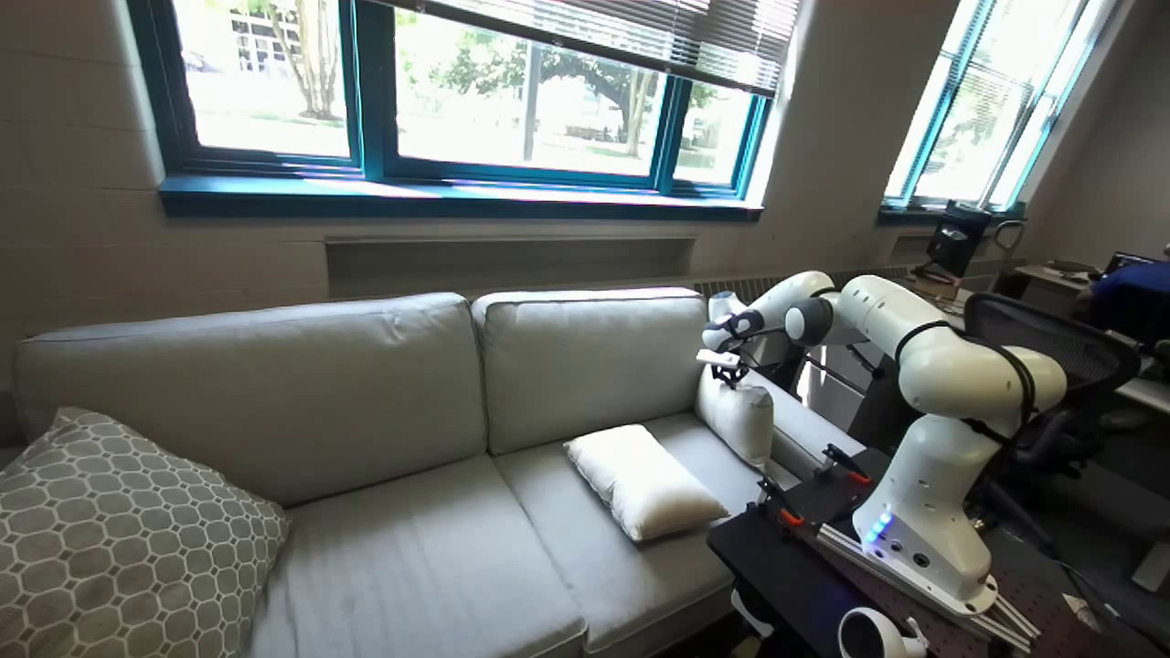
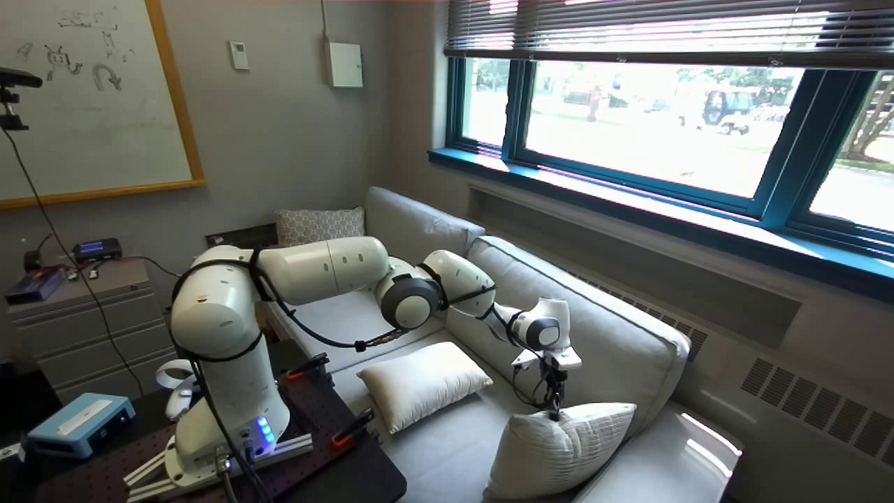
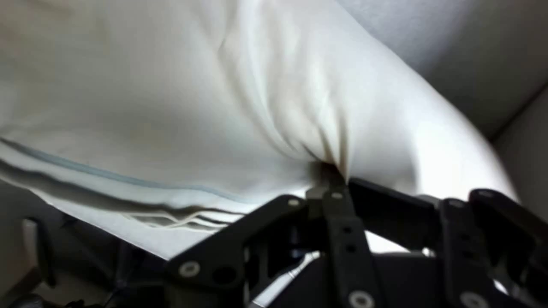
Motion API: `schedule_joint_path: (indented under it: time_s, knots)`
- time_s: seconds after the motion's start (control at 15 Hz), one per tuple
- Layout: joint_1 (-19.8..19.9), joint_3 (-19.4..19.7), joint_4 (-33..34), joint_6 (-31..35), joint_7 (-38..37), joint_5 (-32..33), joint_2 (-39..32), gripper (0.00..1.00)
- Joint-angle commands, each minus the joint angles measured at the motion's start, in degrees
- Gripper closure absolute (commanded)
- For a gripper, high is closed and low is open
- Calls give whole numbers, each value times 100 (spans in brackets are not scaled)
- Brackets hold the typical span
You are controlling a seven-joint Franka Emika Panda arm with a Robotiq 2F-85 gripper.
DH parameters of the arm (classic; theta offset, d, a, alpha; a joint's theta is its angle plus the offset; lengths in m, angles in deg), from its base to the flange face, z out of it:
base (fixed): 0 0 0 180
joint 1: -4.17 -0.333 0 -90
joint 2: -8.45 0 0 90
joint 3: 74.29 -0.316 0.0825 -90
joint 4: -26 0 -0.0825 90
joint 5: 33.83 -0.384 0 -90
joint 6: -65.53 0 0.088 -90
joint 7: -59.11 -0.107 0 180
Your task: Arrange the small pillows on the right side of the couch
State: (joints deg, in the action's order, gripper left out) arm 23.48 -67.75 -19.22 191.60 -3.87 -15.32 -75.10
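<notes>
Both small cream-white pillows are on the light grey couch [image 1: 393,548]. The upright small pillow [image 1: 751,429] stands at the right end, against the inner side of the armrest. My gripper [image 2: 555,412] comes down on its top edge and is shut on a pinch of its fabric. Folds in this pillow [image 3: 257,107] run into the closed fingertips in the wrist view, where the gripper [image 3: 340,175] hides the pinched cloth itself. The flat small pillow [image 1: 640,484] lies on the right seat cushion, a short gap away from the upright one; it also shows in an exterior view [image 2: 426,384].
A larger grey-white patterned pillow [image 1: 137,539] rests at the couch's far left end. Back cushions [image 1: 594,356] rise behind the seats, and the right armrest [image 1: 813,429] is beside the upright pillow. The arm's dark table [image 1: 777,567] with clamps adjoins the couch's front right.
</notes>
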Motion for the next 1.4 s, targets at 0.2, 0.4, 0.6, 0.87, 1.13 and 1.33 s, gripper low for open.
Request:
schedule_joint_path:
  time_s: [0.2, 0.4, 0.6, 0.87, 1.13, 1.33]
  knots:
    - [455, -782, 217, 593, 1372, -350, 151, 96]
    - [703, -876, 426, 429, 1791, -402, -63, 96]
    - [906, -748, 543, 368, 1872, -352, -263, 96]
    - [795, 133, 10, 612, 1944, -1213, -73, 96]
    - [629, 487, -1, 704, 1865, -1492, -73, 95]
    - [456, 666, -15, 817, 1771, -1515, -74, 70]
